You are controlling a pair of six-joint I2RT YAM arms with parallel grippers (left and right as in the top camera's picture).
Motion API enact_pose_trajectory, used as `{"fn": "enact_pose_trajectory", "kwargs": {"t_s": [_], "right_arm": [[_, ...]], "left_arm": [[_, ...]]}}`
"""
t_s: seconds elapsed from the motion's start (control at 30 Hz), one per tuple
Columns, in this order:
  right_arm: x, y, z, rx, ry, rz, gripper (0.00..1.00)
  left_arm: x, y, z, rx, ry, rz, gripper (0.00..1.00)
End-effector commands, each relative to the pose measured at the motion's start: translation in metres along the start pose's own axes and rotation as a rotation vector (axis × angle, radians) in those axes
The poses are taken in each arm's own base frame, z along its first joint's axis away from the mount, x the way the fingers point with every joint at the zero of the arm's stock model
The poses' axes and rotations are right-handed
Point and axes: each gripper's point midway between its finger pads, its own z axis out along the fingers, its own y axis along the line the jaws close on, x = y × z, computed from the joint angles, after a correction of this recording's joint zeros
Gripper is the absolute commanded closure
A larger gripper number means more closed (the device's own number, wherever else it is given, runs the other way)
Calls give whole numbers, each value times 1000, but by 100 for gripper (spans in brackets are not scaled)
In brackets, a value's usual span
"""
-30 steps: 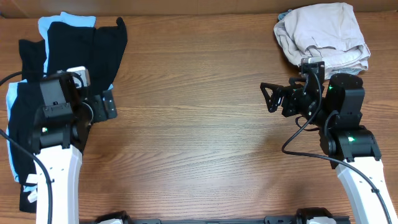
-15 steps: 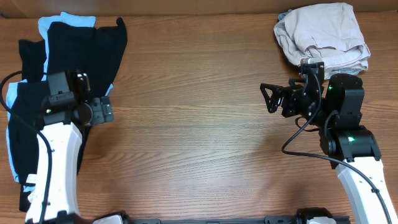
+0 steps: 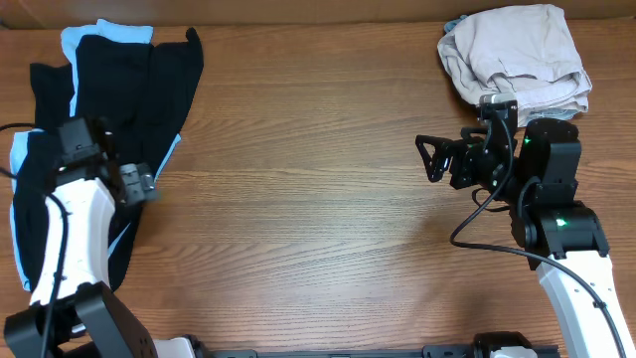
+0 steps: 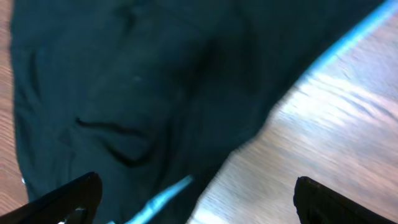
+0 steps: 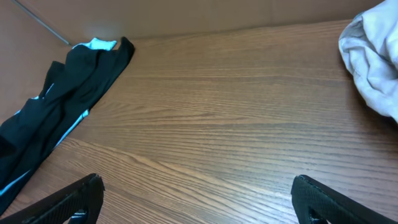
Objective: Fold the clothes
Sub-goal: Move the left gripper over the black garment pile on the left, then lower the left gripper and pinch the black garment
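Note:
A pile of clothes lies at the table's far left: a black garment [image 3: 139, 80] over a light blue one [image 3: 81, 38]. My left gripper [image 3: 142, 184] hangs over the pile's right edge, open and empty. In the left wrist view its fingertips [image 4: 68, 199] frame black fabric [image 4: 124, 93] with a light blue strip [image 4: 163, 198] showing. A beige garment [image 3: 517, 50] sits crumpled at the far right. My right gripper [image 3: 431, 157] is open and empty over bare wood, left of the beige garment. The right wrist view shows the black pile [image 5: 56, 118] and the beige garment's edge [image 5: 373, 62].
The wooden table [image 3: 318, 199] stretches between the two piles. A brown wall runs along the table's far edge [image 5: 186, 15]. The left arm's white link [image 3: 70, 239] lies over the black fabric.
My left arm has swung left and turned, bringing its gripper over the edge of the black pile. The right arm has not moved.

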Motion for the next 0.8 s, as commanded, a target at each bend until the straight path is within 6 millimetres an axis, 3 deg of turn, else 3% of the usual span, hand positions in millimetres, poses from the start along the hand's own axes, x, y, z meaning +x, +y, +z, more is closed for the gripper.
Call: {"fn": "enact_pose_trajectory", "kwargs": {"t_s": [0.0, 0.23, 0.3, 0.33, 0.4, 0.77], "right_arm": [[-11, 6, -4, -13, -25, -20, 0], [-9, 6, -4, -12, -18, -17, 1], [-8, 6, -4, -12, -15, -15, 1], [-8, 6, -4, -11, -13, -15, 1], [-7, 6, -4, -11, -9, -13, 1], [-3, 4, -1, -9, 7, -4, 2]], "left_arm": [[-16, 14, 4, -6, -38, -37, 0], [-26, 3, 28, 73, -55, 33, 12], [-25, 1, 38, 73, -41, 43, 19], [-24, 1, 42, 68, -33, 48, 29], [-20, 8, 48, 25, -12, 51, 38], [-40, 10, 48, 14, -90, 28, 35]]}}
